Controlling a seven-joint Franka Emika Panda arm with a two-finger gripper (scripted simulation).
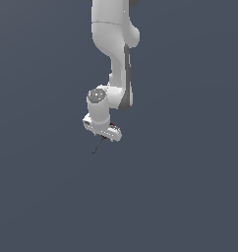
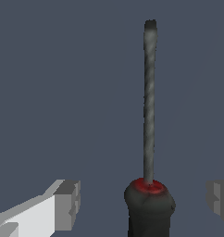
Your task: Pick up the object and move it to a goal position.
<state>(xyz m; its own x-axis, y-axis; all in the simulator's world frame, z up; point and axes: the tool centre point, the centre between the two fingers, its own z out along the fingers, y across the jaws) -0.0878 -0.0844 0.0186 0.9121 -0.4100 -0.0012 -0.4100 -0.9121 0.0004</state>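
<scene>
The object is a thin dark rod (image 2: pixel 149 102) with a red-and-black head (image 2: pixel 149 208). In the wrist view the head lies between my two fingers, and the rod points away from the camera. My gripper (image 2: pixel 144 203) is open: a gap shows between the head and each grey fingertip (image 2: pixel 67 203), so neither touches it. In the exterior view the white gripper (image 1: pixel 105 136) hangs low at the end of the arm. The object (image 1: pixel 97 146) sticks out just below it as a tiny slanted dark line, with its red head up at the fingers.
The white arm (image 1: pixel 113 44) comes down from the top of the exterior view. Around it there is only a plain dark grey-blue surface (image 1: pixel 190 197). No goal marker or other object shows.
</scene>
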